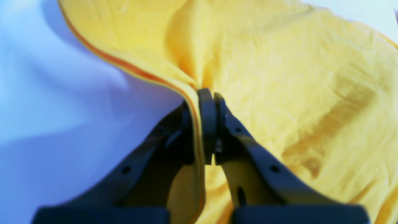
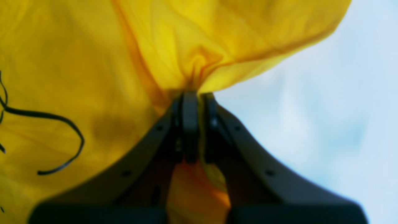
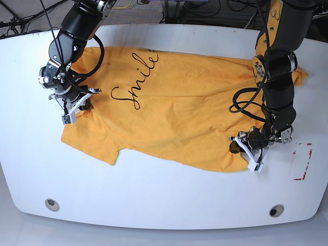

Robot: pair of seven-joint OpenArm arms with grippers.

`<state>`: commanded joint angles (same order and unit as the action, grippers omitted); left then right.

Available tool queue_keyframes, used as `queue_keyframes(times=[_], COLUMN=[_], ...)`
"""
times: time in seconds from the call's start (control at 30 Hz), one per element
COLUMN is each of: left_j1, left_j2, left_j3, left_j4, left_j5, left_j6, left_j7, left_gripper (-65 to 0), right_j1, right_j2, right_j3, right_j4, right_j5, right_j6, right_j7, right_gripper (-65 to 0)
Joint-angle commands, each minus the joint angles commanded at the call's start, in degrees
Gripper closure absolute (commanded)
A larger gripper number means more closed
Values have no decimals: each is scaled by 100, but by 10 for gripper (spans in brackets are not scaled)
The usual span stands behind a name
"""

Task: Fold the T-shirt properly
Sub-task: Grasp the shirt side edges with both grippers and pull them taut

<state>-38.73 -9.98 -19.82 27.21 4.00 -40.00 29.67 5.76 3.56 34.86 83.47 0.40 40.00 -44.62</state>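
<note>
The orange-yellow T-shirt (image 3: 179, 102) lies spread on the white table (image 3: 154, 195), with the black "Smile" print (image 3: 138, 77) facing up. My left gripper (image 3: 237, 146) is at the shirt's right lower edge. In the left wrist view it (image 1: 207, 95) is shut on the seamed edge of the T-shirt (image 1: 279, 77), and the cloth bunches at the tips. My right gripper (image 3: 82, 104) is at the shirt's left side near a sleeve. In the right wrist view it (image 2: 198, 93) is shut on a gathered fold of the T-shirt (image 2: 77, 62), with a black print stroke (image 2: 62, 124) to its left.
A red-marked rectangle (image 3: 302, 161) is on the table right of my left gripper. Two round holes (image 3: 51, 204) (image 3: 275, 210) sit near the table's front edge. Cables (image 3: 205, 10) run behind the back edge.
</note>
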Motion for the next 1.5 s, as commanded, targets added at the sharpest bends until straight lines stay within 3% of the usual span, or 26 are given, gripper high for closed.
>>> queue_keyframes(times=[0.13, 0.33, 0.77, 0.93, 1.2, 1.5], left_j1=[0, 114, 1908, 2497, 2734, 2681], left_j2=[-35, -246, -378, -334, 149, 255], left_j3=[-9, -18, -9, 26, 26, 44], left_j4=[0, 466, 4220, 5547, 7042, 7402], left_j5=[-9, -9, -9, -9, 35, 26], left_j6=[0, 0, 0, 0, 0, 0], left_j7=[62, 853, 2268, 2646, 3024, 3411], left_gripper=[0, 0, 0, 0, 0, 0], right_j1=[-9, -308, -870, -870, -642, -308], right_j2=[0, -105, -167, -167, -26, 9], right_j3=[0, 0, 0, -167, -756, -800], right_j4=[193, 932, 2084, 2382, 2523, 2514], right_j5=[26, 9, 35, 35, 0, 0], right_j6=[0, 0, 0, 0, 0, 0], right_j7=[-44, -132, -633, -782, -1011, -1371], right_gripper=[0, 0, 0, 0, 0, 0])
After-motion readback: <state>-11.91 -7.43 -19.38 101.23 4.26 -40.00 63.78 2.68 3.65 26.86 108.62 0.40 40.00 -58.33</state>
